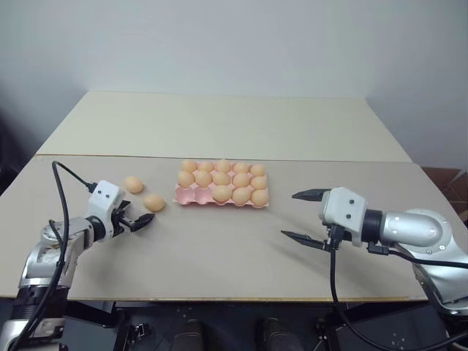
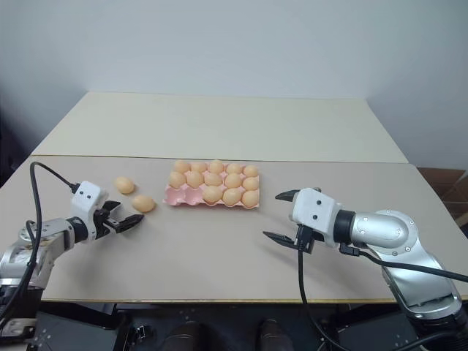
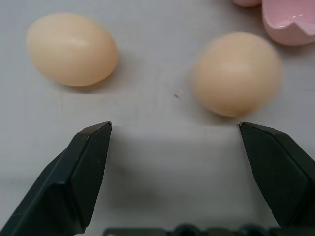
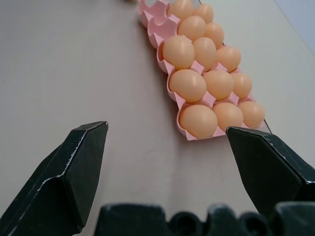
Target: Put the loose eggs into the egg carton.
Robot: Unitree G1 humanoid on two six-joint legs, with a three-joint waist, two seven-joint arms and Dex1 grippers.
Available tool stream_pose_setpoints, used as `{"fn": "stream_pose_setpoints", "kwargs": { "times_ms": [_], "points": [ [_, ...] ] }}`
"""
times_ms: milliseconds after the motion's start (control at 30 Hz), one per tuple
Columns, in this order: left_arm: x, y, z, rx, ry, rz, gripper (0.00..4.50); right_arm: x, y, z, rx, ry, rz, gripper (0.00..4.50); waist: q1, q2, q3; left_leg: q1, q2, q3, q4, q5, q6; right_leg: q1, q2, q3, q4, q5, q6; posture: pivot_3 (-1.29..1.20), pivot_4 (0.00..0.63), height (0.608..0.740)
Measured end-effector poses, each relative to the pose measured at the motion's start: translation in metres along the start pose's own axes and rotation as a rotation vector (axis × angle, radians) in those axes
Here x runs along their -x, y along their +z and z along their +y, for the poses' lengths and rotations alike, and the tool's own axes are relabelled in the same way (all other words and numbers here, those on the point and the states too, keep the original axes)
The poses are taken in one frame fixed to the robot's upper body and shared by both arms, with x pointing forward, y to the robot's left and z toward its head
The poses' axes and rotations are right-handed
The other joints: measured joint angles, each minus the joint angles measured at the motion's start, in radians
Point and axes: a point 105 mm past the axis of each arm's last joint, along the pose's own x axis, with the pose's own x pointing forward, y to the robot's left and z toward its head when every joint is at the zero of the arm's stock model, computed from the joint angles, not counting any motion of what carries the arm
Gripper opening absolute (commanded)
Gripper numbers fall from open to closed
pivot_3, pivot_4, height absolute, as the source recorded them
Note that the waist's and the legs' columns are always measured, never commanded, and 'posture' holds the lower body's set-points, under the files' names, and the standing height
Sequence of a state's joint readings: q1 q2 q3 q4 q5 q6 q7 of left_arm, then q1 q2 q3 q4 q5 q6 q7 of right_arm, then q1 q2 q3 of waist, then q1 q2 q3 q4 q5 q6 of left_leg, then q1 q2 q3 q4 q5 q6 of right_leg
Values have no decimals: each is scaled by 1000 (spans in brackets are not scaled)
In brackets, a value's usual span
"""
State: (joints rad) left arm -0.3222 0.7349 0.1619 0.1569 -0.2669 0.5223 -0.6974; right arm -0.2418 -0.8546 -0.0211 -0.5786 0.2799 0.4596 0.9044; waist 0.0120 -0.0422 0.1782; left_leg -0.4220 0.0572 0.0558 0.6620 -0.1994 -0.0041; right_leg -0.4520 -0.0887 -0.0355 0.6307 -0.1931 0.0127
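Observation:
Two loose eggs (image 1: 133, 184) (image 1: 153, 202) lie on the table left of the egg carton (image 1: 191, 197). The carton is pale pink and holds several tan eggs, with two front-left cups bare. My left gripper (image 1: 139, 217) is open, low over the table, just short of the nearer egg (image 3: 236, 73); the other egg (image 3: 72, 49) lies beside it. Nothing sits between its fingers. My right gripper (image 1: 292, 214) hangs open and empty to the right of the carton (image 4: 152, 24), pointing toward it.
A second, paler table top (image 1: 219, 121) adjoins behind the carton. The front edge of the table (image 1: 234, 298) runs close below both arms. A black cable (image 1: 62, 190) loops above my left wrist.

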Motion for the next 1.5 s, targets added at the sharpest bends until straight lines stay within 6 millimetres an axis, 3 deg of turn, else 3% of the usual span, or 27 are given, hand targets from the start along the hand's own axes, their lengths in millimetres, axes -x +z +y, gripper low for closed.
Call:
{"fn": "stream_pose_setpoints", "kwargs": {
  "times_ms": [433, 833, 1200, 1500],
  "points": [
    [-3, 6, -5, -41, -45, -19, 4500, 0, 0, -3, 1, -12, 2, 4483, -1, 0, 0, 0, 0, 0, 0, 0, 0, 1, 0, 0, 0, 0, 0, 0, 150, 740],
    [32, 5, -19, -138, -160, 71, 4500, 1, -4, -2, -16, -39, 12, 4483, 1, 0, 0, 1, 0, 0, 0, 0, 0, 1, 0, 0, 0, 0, 0, 0, 150, 740],
    [19, 27, -47, -141, -297, -23, 4500, 0, -2, -6, -14, -62, 7, 4483, 0, -1, 0, 1, 0, 0, 1, 0, 0, 1, 0, 0, 0, 0, 0, 0, 150, 740],
    [-10, 36, -45, -124, -246, -56, 4500, 1, 1, -9, -1, -77, 0, 4483, 0, -1, -1, 0, -1, 0, 1, 0, 0, 2, 0, 0, -1, 0, 1, 0, 150, 740]
  ]
}}
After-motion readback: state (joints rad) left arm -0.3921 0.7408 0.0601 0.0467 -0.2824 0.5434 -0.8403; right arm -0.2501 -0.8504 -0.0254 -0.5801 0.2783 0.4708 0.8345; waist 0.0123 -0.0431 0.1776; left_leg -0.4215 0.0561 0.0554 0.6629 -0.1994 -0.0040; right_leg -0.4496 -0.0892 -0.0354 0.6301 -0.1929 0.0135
